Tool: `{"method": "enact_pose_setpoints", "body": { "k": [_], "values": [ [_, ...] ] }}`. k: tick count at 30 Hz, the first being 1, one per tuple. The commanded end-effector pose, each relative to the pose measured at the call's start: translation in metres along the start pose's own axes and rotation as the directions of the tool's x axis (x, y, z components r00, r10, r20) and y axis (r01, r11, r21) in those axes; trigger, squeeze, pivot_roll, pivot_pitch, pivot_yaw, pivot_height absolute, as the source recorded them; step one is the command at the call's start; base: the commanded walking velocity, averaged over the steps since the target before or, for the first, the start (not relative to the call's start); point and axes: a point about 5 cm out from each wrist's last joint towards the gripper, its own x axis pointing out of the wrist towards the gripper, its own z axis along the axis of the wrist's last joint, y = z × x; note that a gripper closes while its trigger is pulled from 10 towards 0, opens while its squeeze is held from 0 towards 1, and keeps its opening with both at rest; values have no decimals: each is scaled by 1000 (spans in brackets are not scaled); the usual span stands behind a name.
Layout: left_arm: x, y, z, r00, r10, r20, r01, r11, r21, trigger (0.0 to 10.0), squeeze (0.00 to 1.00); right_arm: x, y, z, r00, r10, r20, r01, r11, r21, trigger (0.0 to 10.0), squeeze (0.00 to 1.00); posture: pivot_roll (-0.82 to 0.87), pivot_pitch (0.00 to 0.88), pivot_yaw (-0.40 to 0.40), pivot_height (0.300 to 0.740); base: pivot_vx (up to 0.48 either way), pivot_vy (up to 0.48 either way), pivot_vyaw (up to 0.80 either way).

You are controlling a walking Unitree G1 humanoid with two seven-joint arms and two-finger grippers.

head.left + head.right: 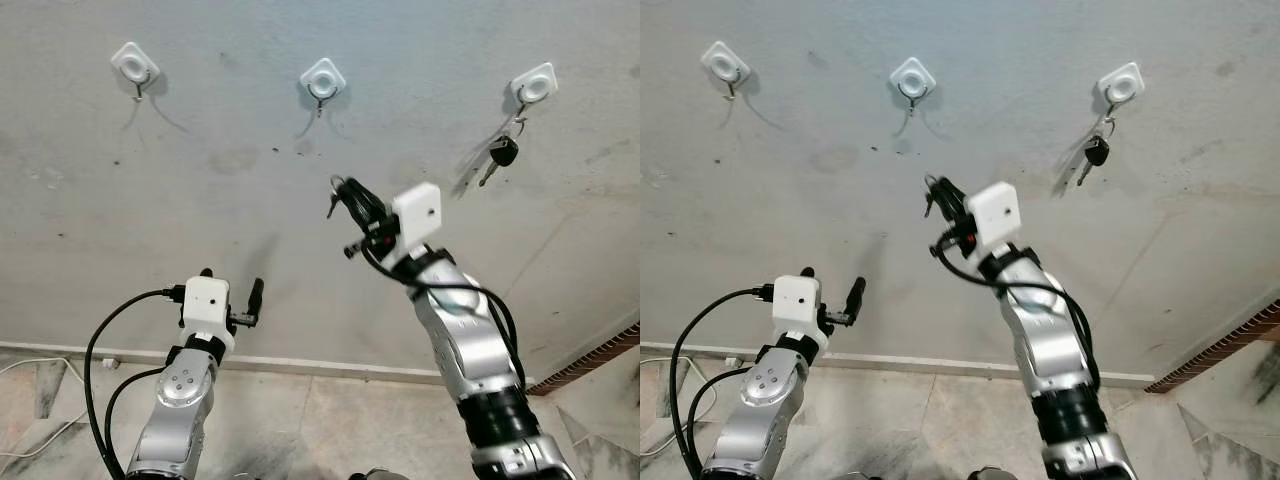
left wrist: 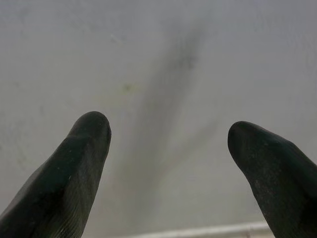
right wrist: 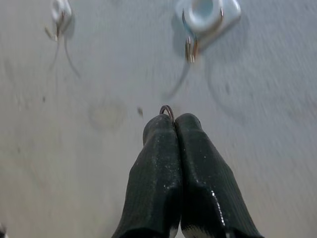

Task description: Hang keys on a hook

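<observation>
Grey, scuffed plaster wall (image 1: pixel 200 120) takes up most of the head views, with three white diamond-shaped plastic hooks on it in a row: a left hook (image 1: pixel 134 65), a middle hook (image 1: pixel 322 79) and a right hook (image 1: pixel 534 85). From the right hook hangs a black-headed key on a metal ring (image 1: pixel 502 154), its shadow slanting down the wall beside it.

The right gripper (image 1: pixel 340 195) is raised toward the wall, below the middle hook and a little to its right, well short of touching it. Its two black fingers (image 3: pixel 173 163) are pressed together, and in the wrist view a thin metal key ring (image 3: pixel 167 110) pokes out just past their tips, so the pincer is clamped on that ring. In the head view small dark keys (image 1: pixel 333 203) dangle at the fingertips on the side toward the left hook. From the wrist camera the middle hook (image 3: pixel 207 15) sits ahead of the fingertips and slightly off to one side, its wire prong pointing down toward them; the left hook (image 3: pixel 60 12) lies further off.

The left gripper (image 1: pixel 232 285) is held low, well below the hooks and apart from the right gripper, its fingers (image 2: pixel 74 173) spread wide with bare wall between them. A pale skirting strip (image 1: pixel 300 365) runs along the foot of the wall, above a stone-tiled floor (image 1: pixel 320 430).
</observation>
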Motion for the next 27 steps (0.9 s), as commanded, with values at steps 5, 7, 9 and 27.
{"method": "enact_pose_setpoints", "body": {
  "k": [5, 7, 9, 27],
  "values": [
    [-10, 1, 0, 1000, -17, -4, 17, 1000, 11, 10000, 0, 24, -3, 16, 997, 13, 71, -16, 999, 41, 10000, 0, 55, 186, 16, 740, 0, 0, 0],
    [-10, 1, 0, 1000, -17, -3, 17, 1000, 11, 10000, 0, 26, -3, 17, 997, 14, 77, -18, 999, 46, 10000, 0, 57, 186, 16, 740, 0, 0, 0],
    [-11, 2, 1, 1000, -16, -2, 16, 1000, 14, 10000, 0, 31, -5, 22, 995, 11, 96, -16, 998, 54, 10000, 0, 70, 183, 15, 740, 0, 0, 0],
    [-13, -3, -1, 998, -69, -10, 69, 998, 11, 10000, 0, 25, -24, 48, 978, -2, 210, -22, 993, 114, 10000, 0, 58, 171, 13, 740, 0, 0, 0]
  ]
}}
